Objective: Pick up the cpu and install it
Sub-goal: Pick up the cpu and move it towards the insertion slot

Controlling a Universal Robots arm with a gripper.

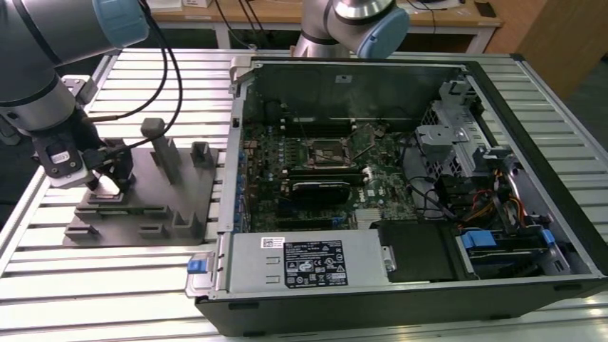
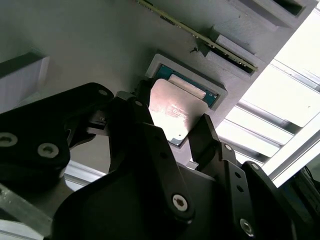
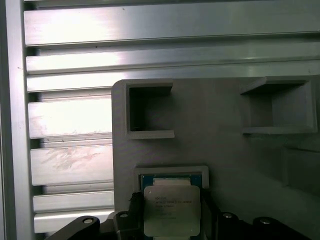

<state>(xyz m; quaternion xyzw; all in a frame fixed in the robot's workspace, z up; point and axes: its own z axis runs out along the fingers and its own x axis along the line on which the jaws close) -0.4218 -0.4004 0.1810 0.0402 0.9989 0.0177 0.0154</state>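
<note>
The cpu (image 3: 171, 210) is a flat square chip with a silvery top, and my gripper (image 3: 171, 216) is shut on it. In the second wrist view the cpu (image 2: 172, 112) sits between the two black fingers (image 2: 207, 137) of the gripper (image 2: 170, 127), still in its nest (image 2: 212, 92) in the grey fixture plate (image 2: 75, 45). In the exterior view the gripper (image 1: 107, 187) hangs low over the fixture plate (image 1: 142, 206) at the exterior view's left. The black motherboard socket (image 1: 328, 151) lies inside the open computer case (image 1: 399, 178).
Grey fixture blocks (image 1: 161, 153) stand upright on the plate close to the gripper. Two empty square pockets (image 3: 147, 110) lie beyond the nest. The case wall (image 1: 233, 142) rises between plate and motherboard. A cable (image 1: 171, 78) hangs from the arm. The slatted aluminium table (image 1: 95, 285) carries everything.
</note>
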